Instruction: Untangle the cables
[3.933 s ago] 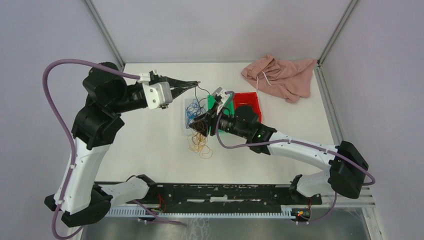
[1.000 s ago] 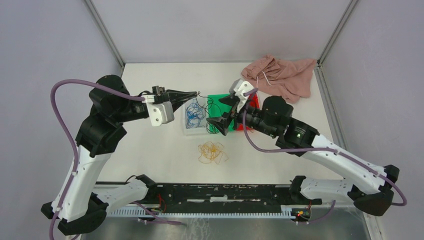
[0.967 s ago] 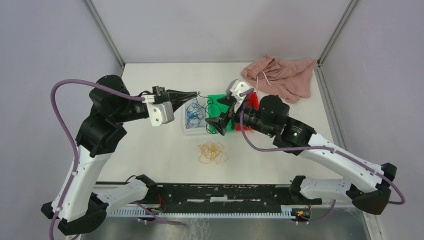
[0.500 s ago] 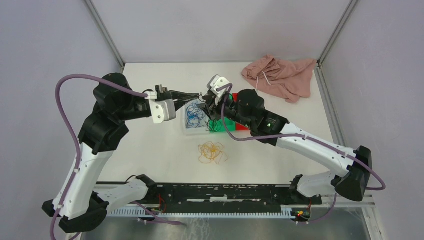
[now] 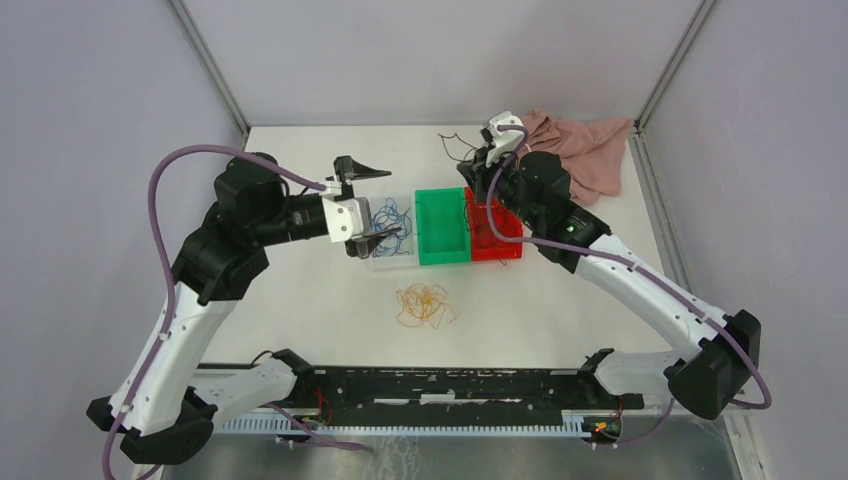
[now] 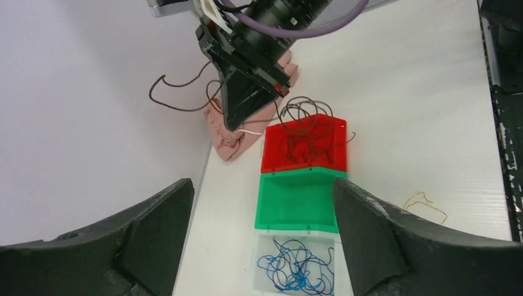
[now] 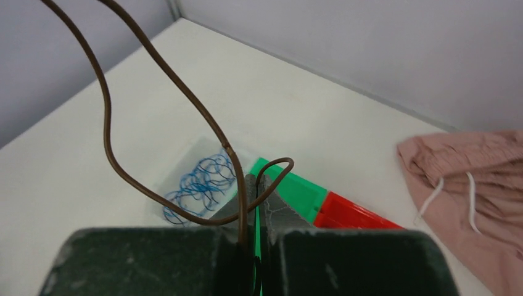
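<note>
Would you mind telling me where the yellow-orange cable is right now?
In the top view, the yellow-orange cable lies loose on the table near its middle, just on the near side of the green bin.

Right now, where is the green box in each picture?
Top external: green box, mid-table, between the clear box and the red box.
Left wrist: lower centre, just below the red box.
Right wrist: a green sliver behind the right end effector.
Shared landmark: the red box beside it.
</note>
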